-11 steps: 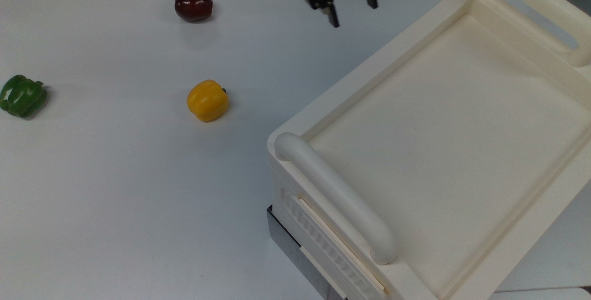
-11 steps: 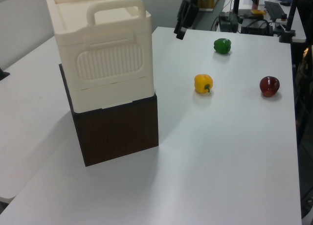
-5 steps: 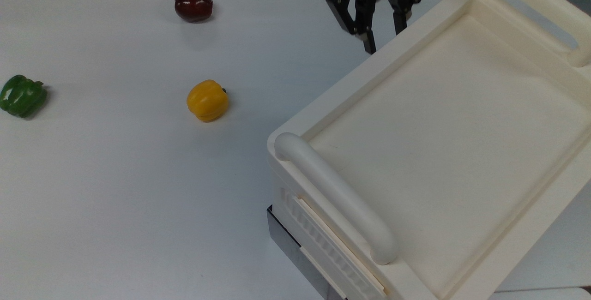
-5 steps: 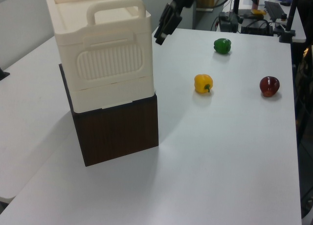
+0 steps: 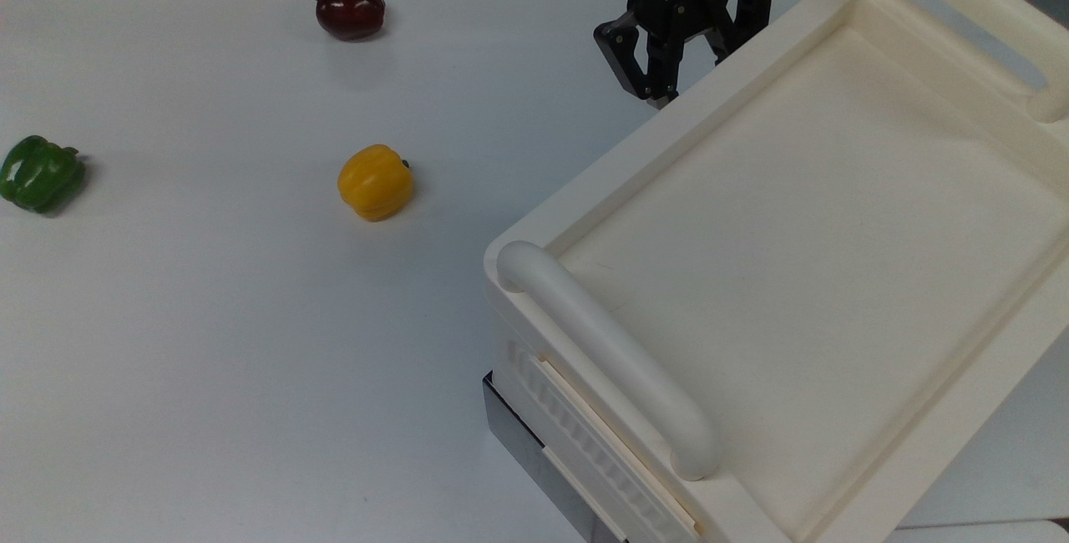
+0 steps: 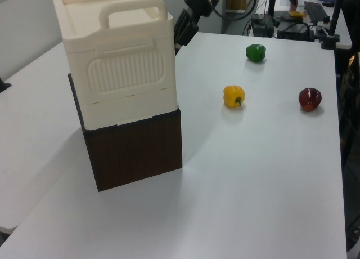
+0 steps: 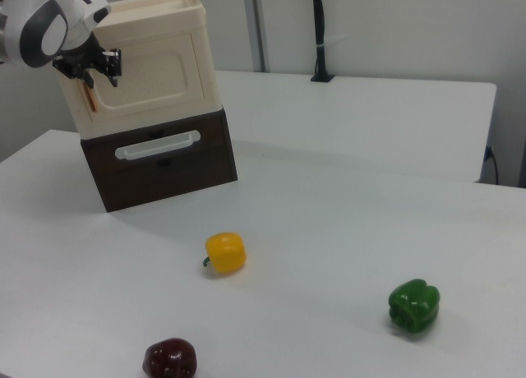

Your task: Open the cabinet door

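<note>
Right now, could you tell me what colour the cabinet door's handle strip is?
Copper-coloured, on the cream cabinet door; the handle strip shows best in the right view.

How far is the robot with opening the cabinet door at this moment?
Done: the gripper is up at the cabinet door, beside the copper strip handle on the right view's left edge of the door. In hand: lining up on that handle; a grasp is not evident. Left: the door looks shut, flush with its frame, so gripping and pulling open remain.
</note>
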Robot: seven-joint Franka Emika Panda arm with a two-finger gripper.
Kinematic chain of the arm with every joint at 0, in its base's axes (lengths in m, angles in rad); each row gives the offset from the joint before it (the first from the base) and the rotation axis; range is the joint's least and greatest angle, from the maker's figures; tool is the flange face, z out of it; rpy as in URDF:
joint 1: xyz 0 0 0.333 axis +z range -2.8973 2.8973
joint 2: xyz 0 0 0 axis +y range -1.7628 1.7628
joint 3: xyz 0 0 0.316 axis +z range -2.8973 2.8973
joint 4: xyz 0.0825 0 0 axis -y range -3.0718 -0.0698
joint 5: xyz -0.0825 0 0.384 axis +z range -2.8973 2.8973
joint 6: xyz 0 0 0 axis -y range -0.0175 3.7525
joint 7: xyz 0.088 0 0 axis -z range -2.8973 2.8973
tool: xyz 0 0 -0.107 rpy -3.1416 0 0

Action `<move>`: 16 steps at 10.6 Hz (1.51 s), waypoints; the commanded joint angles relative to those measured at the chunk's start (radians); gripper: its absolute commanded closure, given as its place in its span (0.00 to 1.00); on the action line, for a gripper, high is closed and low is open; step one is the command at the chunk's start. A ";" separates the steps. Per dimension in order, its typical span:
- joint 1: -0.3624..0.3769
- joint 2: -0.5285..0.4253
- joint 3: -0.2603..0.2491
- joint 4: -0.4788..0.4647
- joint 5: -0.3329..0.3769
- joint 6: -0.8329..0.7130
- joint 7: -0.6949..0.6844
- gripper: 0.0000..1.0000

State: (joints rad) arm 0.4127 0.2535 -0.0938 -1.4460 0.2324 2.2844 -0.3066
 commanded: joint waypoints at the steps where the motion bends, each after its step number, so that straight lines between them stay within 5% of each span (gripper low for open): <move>1: 0.015 -0.046 -0.009 -0.028 -0.001 -0.037 -0.078 0.46; 4: 0.003 -0.112 -0.010 -0.042 0.045 -0.184 -0.189 0.46; 11: 0.017 -0.059 -0.009 -0.037 0.033 -0.108 -0.189 0.47; 14: 0.051 -0.010 -0.001 -0.018 -0.008 -0.052 -0.158 0.53; 16: 0.066 0.003 0.000 -0.016 -0.022 -0.049 -0.154 0.69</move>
State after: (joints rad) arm 0.4549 0.2407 -0.0902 -1.4703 0.2373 2.2146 -0.4788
